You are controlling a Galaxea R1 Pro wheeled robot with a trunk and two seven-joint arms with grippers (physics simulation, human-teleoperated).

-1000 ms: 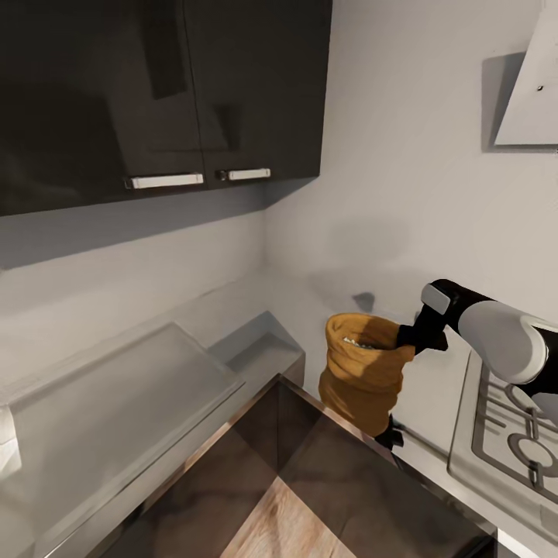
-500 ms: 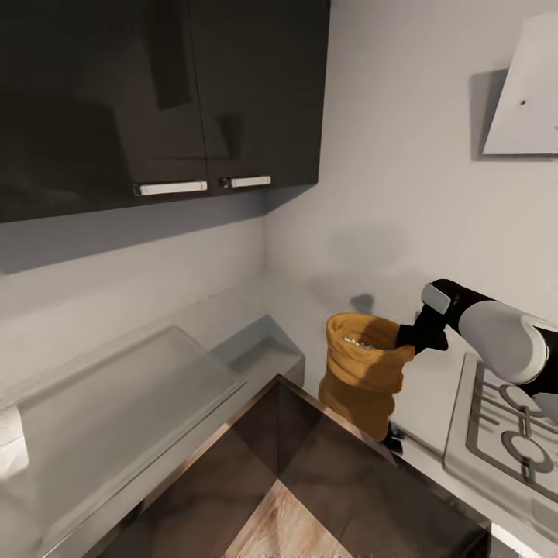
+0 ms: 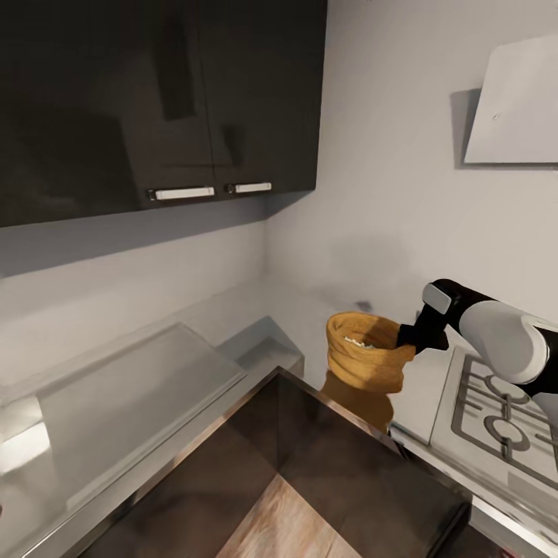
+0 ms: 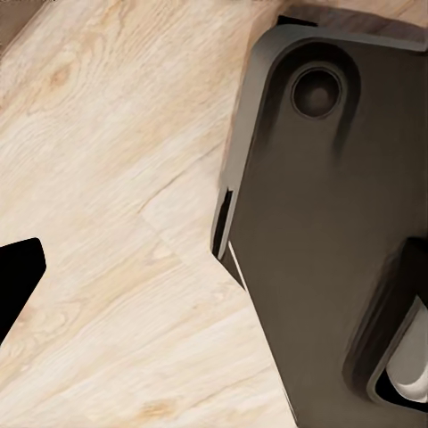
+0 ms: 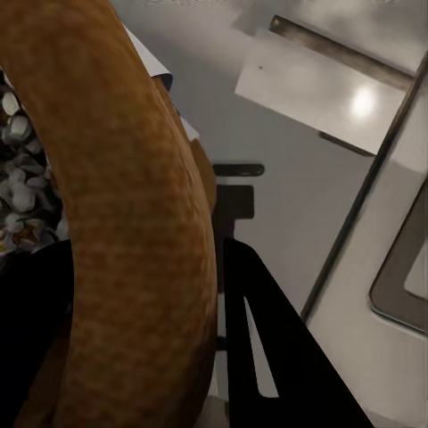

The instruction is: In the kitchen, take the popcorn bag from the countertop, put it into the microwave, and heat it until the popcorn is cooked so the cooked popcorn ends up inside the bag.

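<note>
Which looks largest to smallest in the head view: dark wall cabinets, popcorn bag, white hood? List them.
1. dark wall cabinets
2. white hood, cut by the picture's edge, so its full size is unsure
3. popcorn bag, gripped at its rim by the right gripper

- The right arm [image 3: 500,335] has a smooth, rounded forearm shell in glossy pale grey-white, widening toward the elbow.
- A black band rings the shell's far end, and a black cuff closes its wrist end.
- On that cuff sits a small light-grey rectangular plate with rounded corners.
- The right gripper [image 3: 412,339] is matt black and blocky, with angular edges.
- In the right wrist view its fingers [image 5: 267,357] are flat black blades with slanted edges.
- The robot's base [image 4: 330,223] is a dark grey-brown moulded panel with rounded corners, a round recessed socket and a pale grey rounded part at one edge.
</note>
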